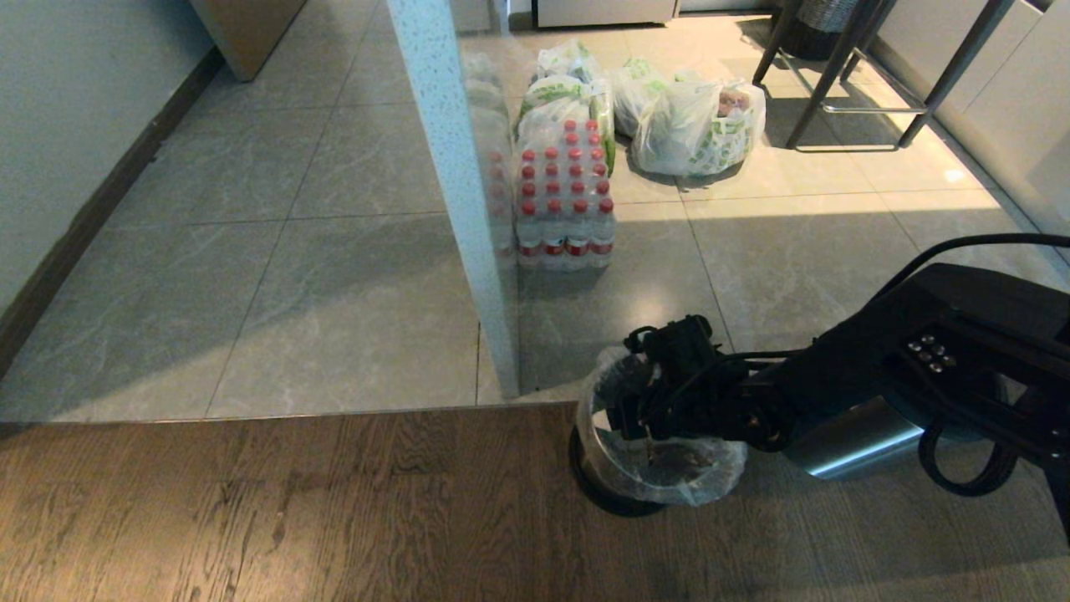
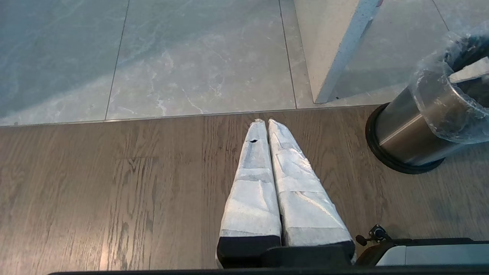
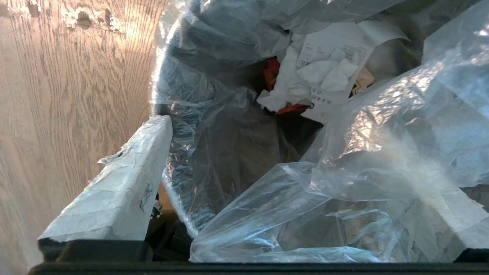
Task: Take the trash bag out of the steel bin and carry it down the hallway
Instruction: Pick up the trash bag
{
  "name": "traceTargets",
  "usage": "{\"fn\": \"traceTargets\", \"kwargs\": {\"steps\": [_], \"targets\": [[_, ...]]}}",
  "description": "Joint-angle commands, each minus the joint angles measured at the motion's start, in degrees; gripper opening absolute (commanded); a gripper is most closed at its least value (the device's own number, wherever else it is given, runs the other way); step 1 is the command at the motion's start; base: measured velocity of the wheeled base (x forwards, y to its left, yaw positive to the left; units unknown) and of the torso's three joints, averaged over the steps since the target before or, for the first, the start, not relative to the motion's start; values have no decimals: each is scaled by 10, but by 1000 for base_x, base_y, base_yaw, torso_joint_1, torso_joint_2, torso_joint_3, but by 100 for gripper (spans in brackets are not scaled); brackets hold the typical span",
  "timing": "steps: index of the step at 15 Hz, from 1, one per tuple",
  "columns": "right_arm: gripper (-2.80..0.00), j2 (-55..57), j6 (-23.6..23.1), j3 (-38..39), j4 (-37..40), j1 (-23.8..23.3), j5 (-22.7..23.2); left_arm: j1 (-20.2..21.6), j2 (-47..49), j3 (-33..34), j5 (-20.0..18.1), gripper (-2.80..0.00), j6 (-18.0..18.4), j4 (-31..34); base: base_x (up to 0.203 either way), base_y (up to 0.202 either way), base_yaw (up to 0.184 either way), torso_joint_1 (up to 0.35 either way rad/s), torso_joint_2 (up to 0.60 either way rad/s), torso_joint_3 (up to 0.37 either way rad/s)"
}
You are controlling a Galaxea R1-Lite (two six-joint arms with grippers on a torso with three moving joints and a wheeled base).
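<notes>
Right arm reaches in low from the right, its right gripper (image 1: pixel 648 418) hanging over the steel bin (image 1: pixel 598 468) mouth, jaws spread wide. Left gripper (image 2: pixel 266 121) sits parked left of that bin, taped fingers (image 2: pixel 252 183) pressed together, pointing ahead.

Wood flooring (image 1: pixel 292 510) lay near, grey marbled tiles (image 1: pixel 276 267) beyond; a speckled white post (image 1: pixel 456 192) stood centre, sunlight far right.

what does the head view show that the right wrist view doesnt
Only the head view: a shrink-wrapped pack of red-capped water bottles, white grocery bags with green print and grey floor tiles.
Only the right wrist view: crumpled white paper and red scraps inside.
Both: the clear crinkly trash bag and the open right claw at the bin's mouth.
</notes>
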Motion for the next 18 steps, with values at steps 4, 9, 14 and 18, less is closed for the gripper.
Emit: {"fn": "traceTargets", "kwargs": {"steps": [4, 9, 14, 18], "targets": [[0, 25, -1, 0, -6, 0, -9, 0, 0, 1, 0, -280, 0, 0, 0, 0, 0, 0, 0, 0], [0, 47, 4, -20, -6, -3, -8, 0, 0, 1, 0, -280, 0, 0, 0, 0, 0, 0, 0, 0], [0, 84, 10, -48, -31, -15, -8, 0, 0, 0, 0, -280, 0, 0, 0, 0, 0, 0, 0, 0], [0, 97, 10, -58, -35, -26, -6, 0, 0, 1, 0, -280, 0, 0, 0, 0, 0, 0, 0, 0]]}}
